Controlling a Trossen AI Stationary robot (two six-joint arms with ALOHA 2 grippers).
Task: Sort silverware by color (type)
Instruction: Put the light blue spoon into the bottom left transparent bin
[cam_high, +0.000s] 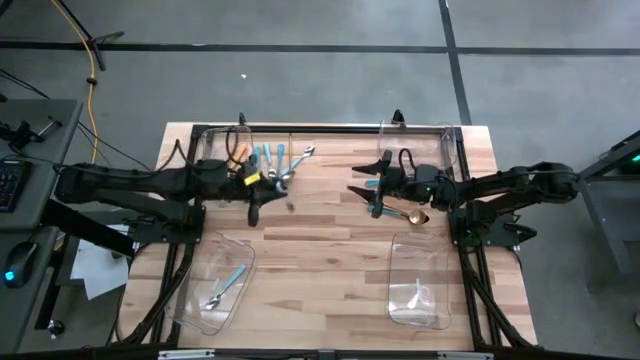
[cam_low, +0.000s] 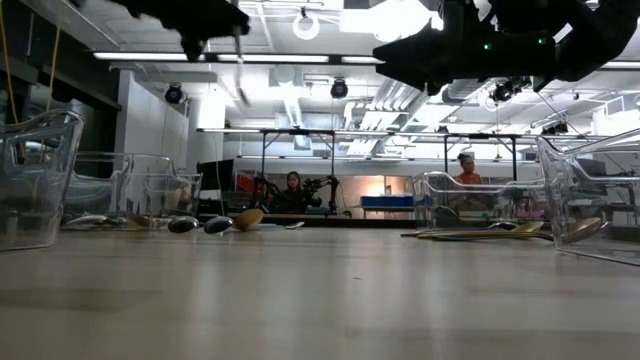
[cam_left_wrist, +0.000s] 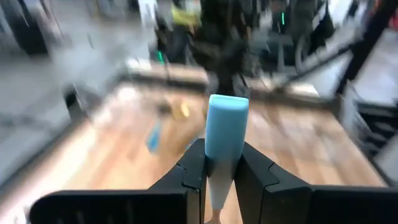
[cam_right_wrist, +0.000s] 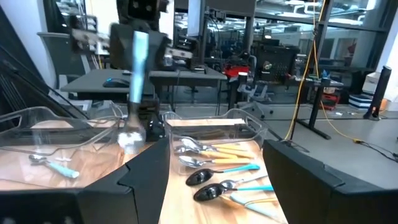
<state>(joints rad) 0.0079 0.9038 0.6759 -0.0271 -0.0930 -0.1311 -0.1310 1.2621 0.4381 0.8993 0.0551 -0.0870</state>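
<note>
The left pincer (cam_left_wrist: 221, 174) clamps a light-blue-handled utensil (cam_left_wrist: 225, 134); carry it level to the near-left bin (cam_high: 215, 285). The right pincer (cam_high: 372, 190) hangs wide, empty.

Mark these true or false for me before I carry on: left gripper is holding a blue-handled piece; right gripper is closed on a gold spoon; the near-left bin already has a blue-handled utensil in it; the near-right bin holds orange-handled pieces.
1. The left gripper is clamped on a light-blue-handled utensil. True.
2. The right gripper is closed on a gold spoon. False: its fingers stand wide apart, empty; the gold spoon lies on the table.
3. The near-left bin holds a blue-handled utensil. True.
4. The near-right bin holds orange-handled pieces. False: nothing orange shows in it.
</note>
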